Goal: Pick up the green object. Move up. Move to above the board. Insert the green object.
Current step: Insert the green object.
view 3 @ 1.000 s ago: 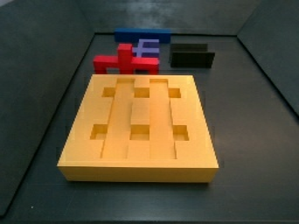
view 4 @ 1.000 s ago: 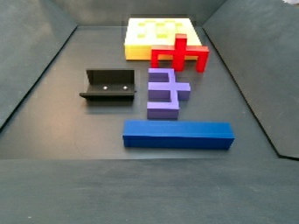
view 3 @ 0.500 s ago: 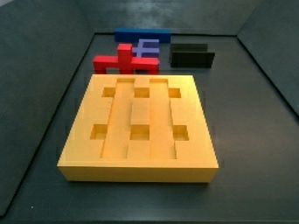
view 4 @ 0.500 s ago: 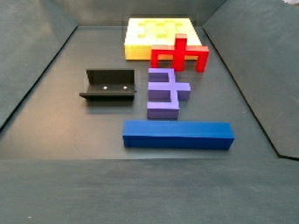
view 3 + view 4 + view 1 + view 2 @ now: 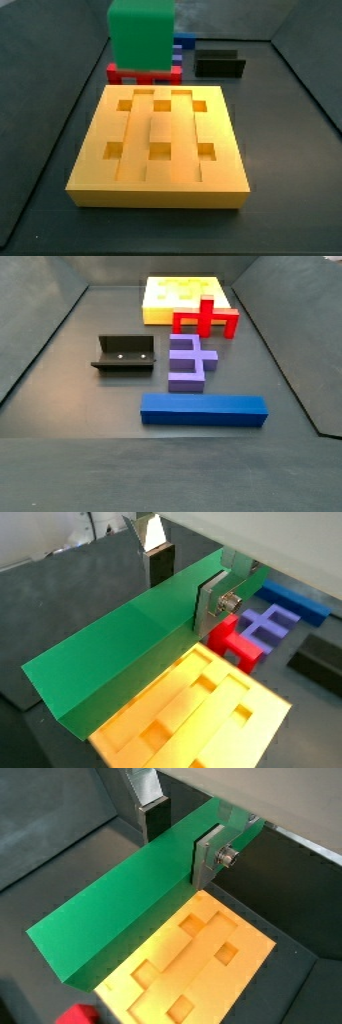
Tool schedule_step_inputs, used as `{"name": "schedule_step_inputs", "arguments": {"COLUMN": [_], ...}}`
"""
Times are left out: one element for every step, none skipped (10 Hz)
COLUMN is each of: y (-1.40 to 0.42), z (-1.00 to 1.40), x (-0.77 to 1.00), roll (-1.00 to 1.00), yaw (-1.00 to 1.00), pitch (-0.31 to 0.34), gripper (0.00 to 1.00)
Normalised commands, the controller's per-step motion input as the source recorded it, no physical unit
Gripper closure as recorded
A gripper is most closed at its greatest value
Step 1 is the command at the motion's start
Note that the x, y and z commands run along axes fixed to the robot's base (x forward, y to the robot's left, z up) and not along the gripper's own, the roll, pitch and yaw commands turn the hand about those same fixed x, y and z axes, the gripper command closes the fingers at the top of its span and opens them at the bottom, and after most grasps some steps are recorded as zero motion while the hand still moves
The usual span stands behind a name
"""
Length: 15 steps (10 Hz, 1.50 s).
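My gripper [image 5: 185,584] is shut on the green object [image 5: 120,652], a long plain green bar. The silver fingers [image 5: 211,602] clamp its two long sides near the middle. Both wrist views show this; the grip also shows in a wrist view [image 5: 181,836]. The bar [image 5: 114,918] hangs above the yellow-orange board [image 5: 201,958] and crosses one of its edges. In a side view the bar's end [image 5: 140,35] hangs in the air high above the board [image 5: 160,150], hiding part of the red piece. The gripper itself is out of frame in both side views.
A red cross-shaped piece [image 5: 134,74] stands just behind the board and also shows in a side view [image 5: 207,318]. Beyond it lie a purple piece [image 5: 190,361] and a blue block [image 5: 203,408]. The dark fixture [image 5: 123,353] stands to one side. Dark walls ring the floor.
The green bar has come into a side view from the top, now hiding part of the red piece. The board and the other pieces have not moved.
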Motion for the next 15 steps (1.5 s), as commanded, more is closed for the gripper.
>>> {"name": "schedule_step_inputs", "arguments": {"y": [0.04, 0.26, 0.33, 0.25, 0.21, 0.16, 0.00, 0.00, 0.00, 0.00, -0.06, 0.00, -0.11, -0.15, -0.06], "z": [-1.00, -1.00, -0.85, -0.55, -0.64, -0.75, -0.80, -0.81, -0.69, -0.61, -0.55, -0.62, -0.66, -0.46, -0.32], "x": [-0.09, 0.00, 0.00, 0.07, 0.00, -0.03, -0.15, -0.19, -0.39, -0.43, -0.26, 0.00, 0.10, 0.09, 0.00], "roll": [0.00, -0.01, -0.15, -0.29, -0.11, -0.03, 0.08, 0.11, 0.06, 0.06, 0.15, 0.09, 0.11, 0.17, 0.12], "yaw": [0.00, 0.00, 0.05, 0.19, 0.08, 0.08, 0.00, 0.00, -0.07, -0.10, 0.00, 0.00, 0.00, -0.02, 0.00], "pitch": [-0.083, -0.103, -0.104, -0.143, -0.289, -0.254, -0.234, -0.224, -0.290, -0.329, -0.304, -0.126, -0.066, 0.000, 0.000], "gripper": [1.00, 1.00, 1.00, 1.00, 1.00, 1.00, 1.00, 1.00, 1.00, 1.00, 1.00, 1.00, 1.00, 1.00, 1.00]}}
